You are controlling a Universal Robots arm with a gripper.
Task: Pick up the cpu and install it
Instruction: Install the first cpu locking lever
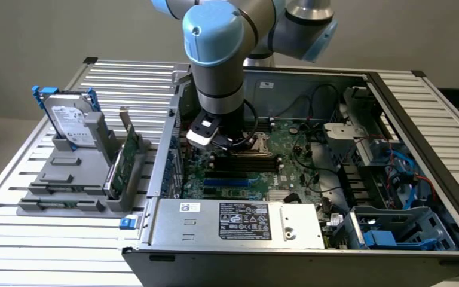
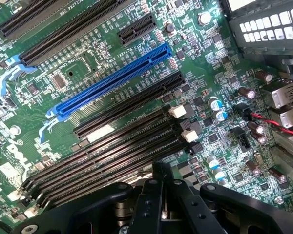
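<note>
Above the open computer case (image 1: 421, 179) in the exterior view, the arm (image 1: 217, 54) reaches straight down, and its gripper (image 1: 233, 143) hangs low over the green motherboard (image 1: 293, 170), close to the dark memory slots (image 1: 250, 161) near the board's middle. The case lies on a slatted metal bench (image 1: 22, 239). Toward the exterior view's left, well apart from the case, a grey holder (image 1: 70, 179) carries an upright hard drive (image 1: 70, 122) in a blue bracket and, just beside it, a green card (image 1: 129, 158) standing on edge. A boxed power supply (image 1: 238, 218) sits along the case's near wall. The cpu cannot be made out here.

Seen from the wrist view, the gripper (image 2: 160, 168) is just over the board with its jaws pressed together; nothing is pinched between them, and the cpu is not discernible. Beneath and beyond the tips run four long dark memory slots (image 2: 107, 161) with white latches, then a blue expansion slot (image 2: 112, 83) and black ones.
</note>
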